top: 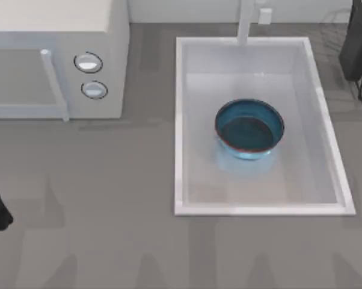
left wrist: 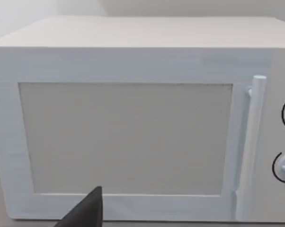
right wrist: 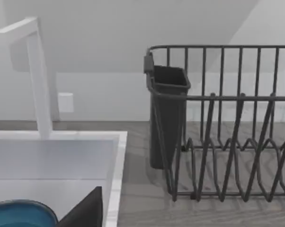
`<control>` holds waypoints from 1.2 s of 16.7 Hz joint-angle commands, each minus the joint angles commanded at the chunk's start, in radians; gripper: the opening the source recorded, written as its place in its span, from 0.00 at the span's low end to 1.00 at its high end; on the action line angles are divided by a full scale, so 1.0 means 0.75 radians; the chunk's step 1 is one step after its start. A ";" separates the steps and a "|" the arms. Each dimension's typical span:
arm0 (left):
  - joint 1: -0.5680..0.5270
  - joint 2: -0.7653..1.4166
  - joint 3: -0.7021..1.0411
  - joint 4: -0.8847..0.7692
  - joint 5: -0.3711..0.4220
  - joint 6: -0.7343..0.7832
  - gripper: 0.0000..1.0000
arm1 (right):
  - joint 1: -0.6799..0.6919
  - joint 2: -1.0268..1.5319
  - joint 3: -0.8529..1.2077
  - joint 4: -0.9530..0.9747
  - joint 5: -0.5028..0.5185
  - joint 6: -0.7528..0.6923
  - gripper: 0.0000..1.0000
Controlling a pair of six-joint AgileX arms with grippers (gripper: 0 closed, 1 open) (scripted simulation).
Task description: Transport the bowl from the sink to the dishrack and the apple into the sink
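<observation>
Left arm: a dark part of it sits at the bench's left edge, towards the near corner, in the top view; it looks parked. Whether the left tool (left wrist: 85,210) is released or clenched cannot be told, since just one dark tip of it shows in the left wrist view.
Microwave (top: 61,60): white, with two round knobs and a bar handle, at the bench's far-left corner; the left wrist camera faces its closed door.
Sink (top: 181,126): a white basin set into the bench right of the middle, its tap (top: 246,21) at the far rim.
Bowl (top: 249,127): blue, upright, on the sink floor near the centre, clear of all four walls and untouched.
Apple: not found in these views, so its place cannot be given.
Dishrack (right wrist: 227,142): dark wire, with a cutlery cup on its sink-side end, standing on the bench just beyond the sink's right rim, near the far-right corner.
Right arm: out of the top view, off its right edge. Of the right tool (right wrist: 85,208) a single dark tip shows, so its state cannot be told either.
Step in hand: apparently the very start; nothing is gripped and the bowl is not yet lifted.
Next move: probably the right tool must descend into the sink, take the bowl by its rim, and lift it clear of the right wall towards the dishrack.
</observation>
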State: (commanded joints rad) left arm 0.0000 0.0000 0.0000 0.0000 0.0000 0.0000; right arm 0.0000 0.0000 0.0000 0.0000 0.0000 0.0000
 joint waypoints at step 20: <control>0.000 0.000 0.000 0.000 0.000 0.000 1.00 | 0.312 1.888 1.592 -0.881 -0.017 0.301 1.00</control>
State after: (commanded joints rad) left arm 0.0000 0.0000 0.0000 0.0000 0.0000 0.0000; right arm 0.2342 1.4162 1.1937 -0.6607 -0.0130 0.2260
